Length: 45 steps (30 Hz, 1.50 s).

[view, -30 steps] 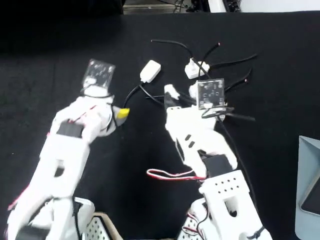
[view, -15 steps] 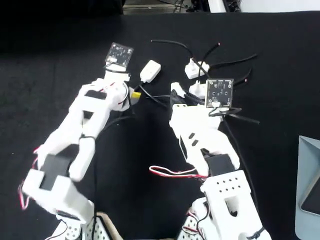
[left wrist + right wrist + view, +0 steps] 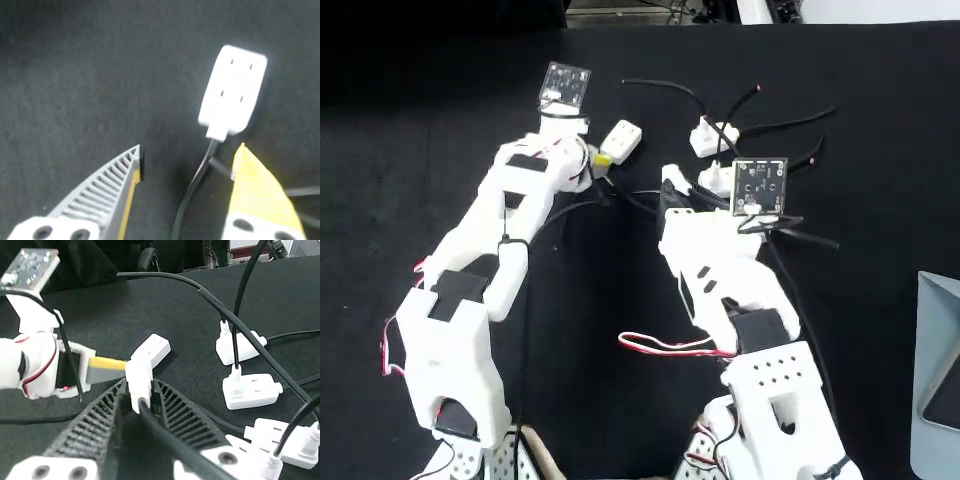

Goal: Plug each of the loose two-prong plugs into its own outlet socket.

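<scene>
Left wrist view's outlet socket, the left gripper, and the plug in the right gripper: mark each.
outlet socket (image 3: 232, 90), left wrist view, middle of its slotted face.
left gripper (image 3: 190, 148), left wrist view, midway between fingertips.
plug (image 3: 139, 382), right wrist view, its white body.

The black worktop (image 3: 400, 100) carries a white socket block (image 3: 621, 142) at upper centre, a second block (image 3: 712, 137) to its right, and black cords (image 3: 670, 88) sprawling around both.

Black cloth-covered table (image 3: 400, 120), pale grey box (image 3: 935, 380) at one edge
</scene>
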Motion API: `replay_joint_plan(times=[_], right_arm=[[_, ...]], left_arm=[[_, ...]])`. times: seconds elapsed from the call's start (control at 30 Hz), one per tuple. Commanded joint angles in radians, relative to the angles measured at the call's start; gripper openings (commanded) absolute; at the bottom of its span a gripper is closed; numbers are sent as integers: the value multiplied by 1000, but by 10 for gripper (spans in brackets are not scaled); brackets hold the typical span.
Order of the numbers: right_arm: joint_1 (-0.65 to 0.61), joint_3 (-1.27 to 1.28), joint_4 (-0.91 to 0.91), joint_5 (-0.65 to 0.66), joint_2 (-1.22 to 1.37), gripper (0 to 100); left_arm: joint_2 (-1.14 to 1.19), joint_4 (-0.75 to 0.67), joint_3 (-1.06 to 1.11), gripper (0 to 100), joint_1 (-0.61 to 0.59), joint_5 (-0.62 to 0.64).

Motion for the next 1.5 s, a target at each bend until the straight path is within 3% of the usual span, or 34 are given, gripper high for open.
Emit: replay_joint_plan(times=[0.0, 0.3, 0.63, 0.87, 0.93, 1.3, 1.47], right_arm=[[15, -8, -25, -11, -24, 11], [15, -8, -23, -11, -25, 11], [14, -8, -23, -11, -21, 11], [14, -8, -23, -11, -19, 11], [14, -8, -23, -11, -19, 11], [14, -8, -23, -11, -19, 11], [14, -8, -23, -11, -19, 11]], left_arm=[[-11, -17, -73, 292, 28, 37], [3, -68, -67, 287, 59, 40], [195, -94, -145, 287, 51, 9], [204, -92, -143, 48, 53, -120], [204, -84, -140, 34, 50, -138], [26, 381, -194, 29, 28, -140], [-112, 453, -99, 29, -5, -149]])
